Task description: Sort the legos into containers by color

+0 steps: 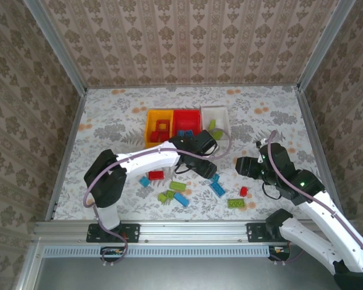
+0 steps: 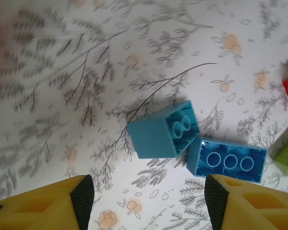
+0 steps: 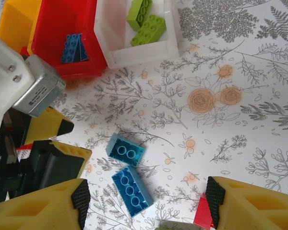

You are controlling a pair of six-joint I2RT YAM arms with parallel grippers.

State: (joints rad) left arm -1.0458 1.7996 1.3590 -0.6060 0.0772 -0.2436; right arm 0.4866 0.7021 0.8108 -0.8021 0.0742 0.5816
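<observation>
**Reader:** Overhead panel: where do the containers stand?

**Robot:** Three bins sit side by side at the far middle of the table (image 1: 109, 121). The yellow bin (image 1: 148, 127) is on the left, the red bin (image 1: 186, 111) in the centre, and the white bin (image 1: 227, 124) on the right. The yellow one holds red pieces (image 1: 161, 127), the red one holds blue bricks (image 3: 72, 48), and the white one holds two lime bricks (image 3: 151, 29).

**Reader:** And the unsorted legos?

**Robot:** They lie loose on the floral cloth between the bins and my bases. Among them are a red brick (image 1: 156, 175), a lime brick (image 1: 177, 185) and a small red brick (image 1: 243, 191).

**Reader:** Left-wrist panel: how is your left hand set?

**Robot:** My left gripper (image 2: 148, 201) hangs over the cloth with its yellow, black-tipped fingers (image 2: 81, 201) spread apart and clear of the bricks. Just ahead of it a light-blue brick (image 2: 164, 130) lies tipped on its side with its hollow face showing. A darker blue brick (image 2: 226, 160) lies corner to corner with it.

**Reader:** Right-wrist panel?

**Robot:** My right gripper (image 3: 148, 199) is likewise spread and pinches no brick. The same blue pair lies just ahead of it, slightly to the left. My left gripper is at the left edge of this view, and the bins are beyond, at the upper left.
</observation>
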